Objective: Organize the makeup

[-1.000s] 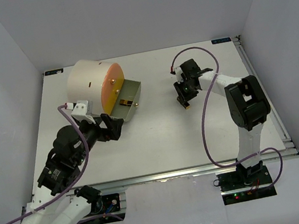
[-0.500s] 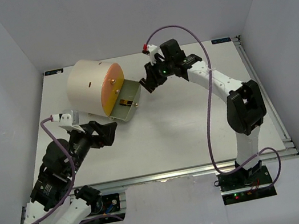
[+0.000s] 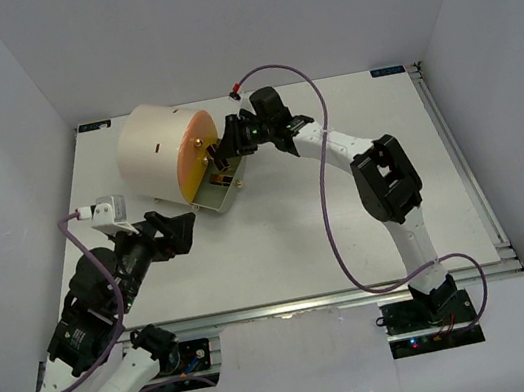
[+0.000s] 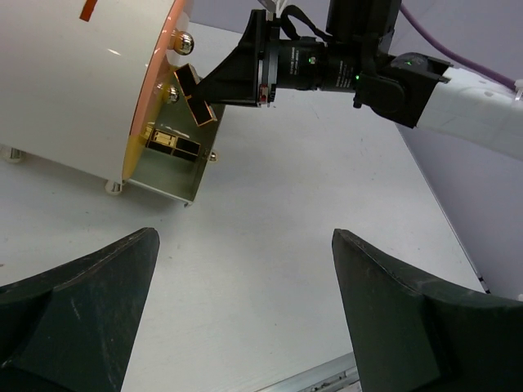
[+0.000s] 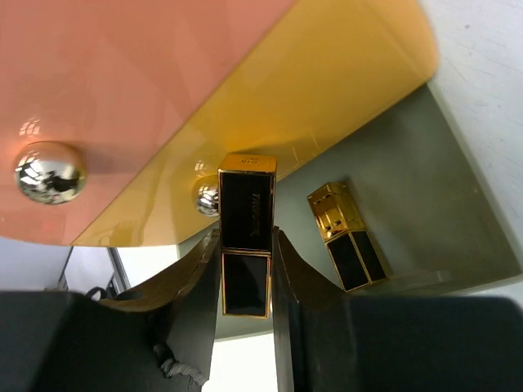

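Your right claw [image 5: 245, 249] is gripping a gold-and-black lipstick tube [image 5: 247, 214] by its lower half. Its two fingers [image 5: 288, 269] are pressing against the tube's long sides, with the jaws narrowed to just the tube's width, and the gold-tipped end is projecting beyond the fingertips. The claw is holding the tube over the open grey-green drawer [image 5: 425, 180] at the foot of the cream cylinder [image 3: 154, 146]. The tube is sitting right beside a small gold knob [image 5: 206, 198] on the orange-yellow front [image 5: 327, 90]; from the wrist view you cannot tell whether it is actually touching that front. In the left wrist view the held tube is tilting above the drawer rather than resting in it. A second lipstick tube [image 5: 345, 237] is lying flat on the drawer floor, just beside the held one and apart from it. Your left claw [image 4: 245, 261] is standing wide open and gripping nothing. Its dark fingers [image 4: 90, 302] are hovering above the white table [image 3: 299, 230], pointing toward the drawer and well apart from it.
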Controlling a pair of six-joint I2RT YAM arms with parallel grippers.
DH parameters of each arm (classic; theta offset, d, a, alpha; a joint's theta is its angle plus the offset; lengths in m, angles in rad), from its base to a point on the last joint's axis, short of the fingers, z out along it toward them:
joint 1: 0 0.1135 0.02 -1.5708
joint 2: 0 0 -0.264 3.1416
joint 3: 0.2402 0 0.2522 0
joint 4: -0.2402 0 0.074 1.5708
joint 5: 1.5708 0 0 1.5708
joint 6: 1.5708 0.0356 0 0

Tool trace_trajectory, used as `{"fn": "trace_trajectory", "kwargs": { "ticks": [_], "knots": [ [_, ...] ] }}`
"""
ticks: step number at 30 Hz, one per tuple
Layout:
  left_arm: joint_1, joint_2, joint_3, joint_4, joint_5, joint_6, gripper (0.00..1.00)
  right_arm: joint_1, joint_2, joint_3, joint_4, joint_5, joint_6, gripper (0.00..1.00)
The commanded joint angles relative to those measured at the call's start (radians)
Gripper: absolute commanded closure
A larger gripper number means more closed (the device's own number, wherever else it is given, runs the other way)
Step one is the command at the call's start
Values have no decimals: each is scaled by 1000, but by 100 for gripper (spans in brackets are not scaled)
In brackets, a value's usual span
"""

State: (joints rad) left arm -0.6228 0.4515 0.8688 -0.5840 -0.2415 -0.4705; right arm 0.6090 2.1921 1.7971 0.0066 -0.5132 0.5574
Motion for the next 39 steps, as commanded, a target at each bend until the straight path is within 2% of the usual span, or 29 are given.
{"fn": "trace_trajectory", "kwargs": {
  "ticks": [1, 6, 9, 13, 17, 21, 24, 26, 28, 29, 32, 39],
  "knots": [
    [6, -3, 21, -6, -44, -14, 2, 0, -27, -12, 107, 27, 51, 63],
    [7, 22, 14, 12, -38, -2, 2, 0, -31, -31, 114, 26, 25, 43],
    [6, 46, 18, 27, -47, 12, 2, 0, -42, -39, 110, 33, -9, 34],
    [6, 123, 61, 29, -71, 53, 2, -2, -74, -42, 94, 25, -69, 35],
    [7, 234, 136, 25, -93, 110, 2, -5, -150, -72, 50, -21, -250, 36],
    [8, 381, 222, 45, -124, 184, 2, -14, -278, -179, 46, -57, -422, 38],
    [51, 482, 313, 78, -101, 242, 2, -19, -353, -294, 48, -29, -527, 48],
    [152, 577, 381, 98, 20, 255, 2, -25, -399, -350, 51, -15, -548, 69],
    [263, 660, 439, 101, 159, 257, 3, -34, -429, -402, 56, 13, -551, 85],
    [305, 694, 461, 99, 212, 256, 5, -37, -439, -421, 55, 24, -551, 90],
    [436, 795, 523, 113, 332, 253, 10, -44, -466, -486, 55, 79, -573, 92],
    [626, 968, 591, 177, 393, 258, 12, -46, -437, -545, 37, 184, -517, 92]
  ]
}}
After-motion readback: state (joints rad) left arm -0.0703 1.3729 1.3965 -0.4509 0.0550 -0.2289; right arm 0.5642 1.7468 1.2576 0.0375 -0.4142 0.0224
